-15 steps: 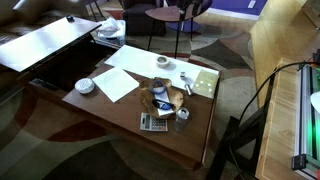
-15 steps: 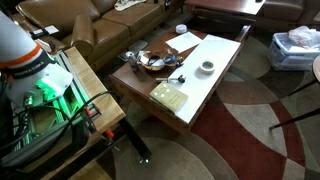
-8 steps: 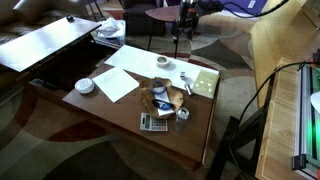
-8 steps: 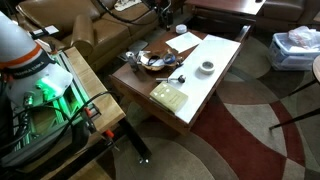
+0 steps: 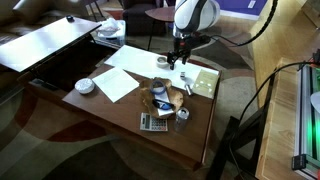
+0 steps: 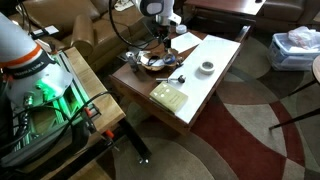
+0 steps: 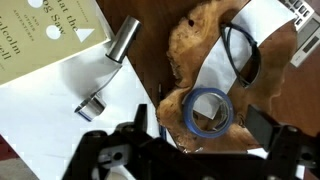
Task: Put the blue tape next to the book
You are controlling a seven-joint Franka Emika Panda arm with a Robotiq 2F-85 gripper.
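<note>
Arm has swung down from top of frame; pincer (image 5: 176, 62) now over tabletop (image 5: 105, 108), fingers apart. Blue tape (image 7: 209, 92): small blue ring, flat on tan slab (image 7: 190, 40), apart from book (image 7: 40, 35).

Room around the blue tape (image 7: 208, 112) is tight: it lies on a tan slab (image 7: 195, 45) with a pair of sunglasses (image 7: 240, 55) just beside it. A metal cylinder (image 7: 108, 62) lies further off, across the edge of a white paper (image 7: 50, 130). In an exterior view, the metal cylinder lies between the slab and the book (image 6: 168, 96), and a white cup (image 6: 206, 67) stands well apart from both.
</note>
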